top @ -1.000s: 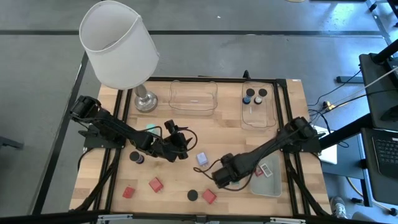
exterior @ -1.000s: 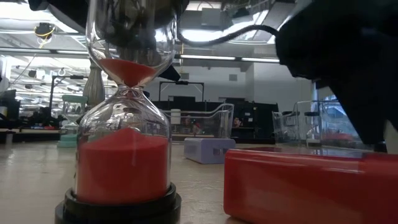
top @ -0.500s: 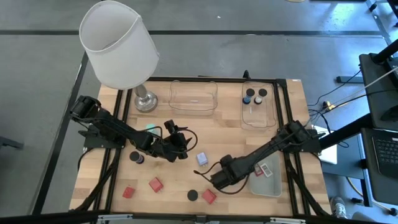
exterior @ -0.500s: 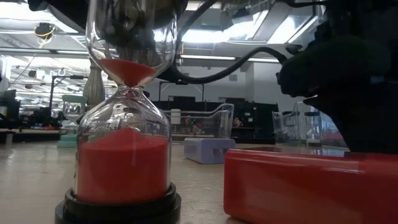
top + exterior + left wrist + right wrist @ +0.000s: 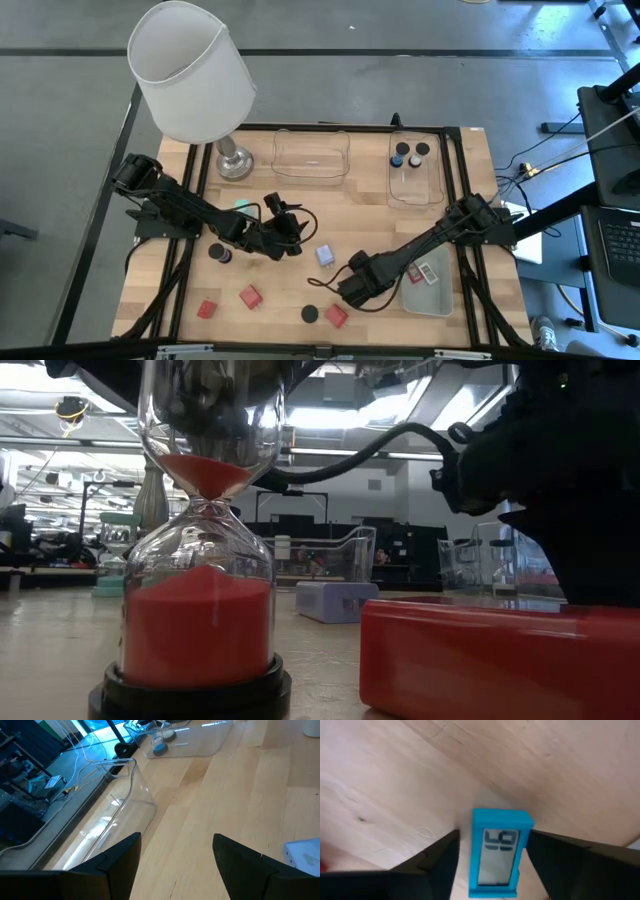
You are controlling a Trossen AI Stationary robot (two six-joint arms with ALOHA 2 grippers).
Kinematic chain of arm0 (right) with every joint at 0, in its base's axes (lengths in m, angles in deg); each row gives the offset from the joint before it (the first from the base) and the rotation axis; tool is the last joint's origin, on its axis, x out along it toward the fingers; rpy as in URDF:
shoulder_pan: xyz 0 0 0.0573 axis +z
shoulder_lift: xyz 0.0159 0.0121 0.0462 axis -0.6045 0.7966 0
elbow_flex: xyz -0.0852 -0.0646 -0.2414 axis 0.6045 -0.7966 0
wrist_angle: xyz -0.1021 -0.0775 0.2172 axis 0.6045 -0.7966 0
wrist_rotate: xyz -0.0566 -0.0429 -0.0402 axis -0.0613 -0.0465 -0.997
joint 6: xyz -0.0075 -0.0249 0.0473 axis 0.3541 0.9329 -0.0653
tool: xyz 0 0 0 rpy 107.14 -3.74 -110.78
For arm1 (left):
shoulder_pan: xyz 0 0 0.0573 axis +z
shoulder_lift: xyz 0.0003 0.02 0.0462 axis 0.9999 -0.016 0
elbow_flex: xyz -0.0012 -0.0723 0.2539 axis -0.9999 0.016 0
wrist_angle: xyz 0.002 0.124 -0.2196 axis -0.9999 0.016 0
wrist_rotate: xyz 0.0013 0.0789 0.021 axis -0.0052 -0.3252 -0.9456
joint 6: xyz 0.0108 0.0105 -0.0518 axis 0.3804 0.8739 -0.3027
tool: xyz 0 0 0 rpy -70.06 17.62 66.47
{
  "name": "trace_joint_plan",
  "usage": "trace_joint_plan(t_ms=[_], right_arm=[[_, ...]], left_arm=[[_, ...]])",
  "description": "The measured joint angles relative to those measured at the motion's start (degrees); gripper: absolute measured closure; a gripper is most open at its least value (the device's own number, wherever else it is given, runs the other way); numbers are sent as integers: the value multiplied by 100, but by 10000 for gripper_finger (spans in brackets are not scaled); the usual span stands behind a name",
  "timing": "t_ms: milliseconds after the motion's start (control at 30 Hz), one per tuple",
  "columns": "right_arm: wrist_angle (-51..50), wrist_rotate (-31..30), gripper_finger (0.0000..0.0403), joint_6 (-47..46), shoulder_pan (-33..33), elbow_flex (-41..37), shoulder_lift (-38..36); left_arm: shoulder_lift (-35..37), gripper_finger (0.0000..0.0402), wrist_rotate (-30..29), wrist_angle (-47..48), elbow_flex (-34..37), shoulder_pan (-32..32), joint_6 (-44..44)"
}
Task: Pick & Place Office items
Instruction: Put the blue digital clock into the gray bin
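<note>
The pale wooden table [image 5: 370, 205] looks matt and grained. Beside the glossy red plastic block [image 5: 500, 660] stands a shiny clear-glass hourglass [image 5: 205, 560].

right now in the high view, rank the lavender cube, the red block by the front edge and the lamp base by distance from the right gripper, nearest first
1. Red block: just beside the right gripper, toward the table's front edge.
2. Lavender cube: a little farther, toward the table's middle.
3. Lamp base: farthest, at the back left corner.
</note>
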Motion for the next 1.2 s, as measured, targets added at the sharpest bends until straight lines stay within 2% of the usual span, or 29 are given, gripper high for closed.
trace_joint_plan(t_ms=[267,500,733,867,1033,1200], right_arm=[[76,-16,249,227,0,-2,2],[-47,-146,237,528,-3,-37,-203],[-513,-973,244,516,-2,-22,-1230],[-1108,-1412,241,354,65,-20,-1864],[-2035,-1308,238,-231,304,-15,-2370],[-2599,-1010,238,-889,731,-16,-2446]], left_arm=[[0,158,0,0,0,0,0],[0,158,0,0,0,0,0],[0,158,0,-2,0,0,-11],[0,158,0,-2,0,0,-136],[0,158,0,-2,0,0,-227],[0,158,0,-2,0,0,-304]])
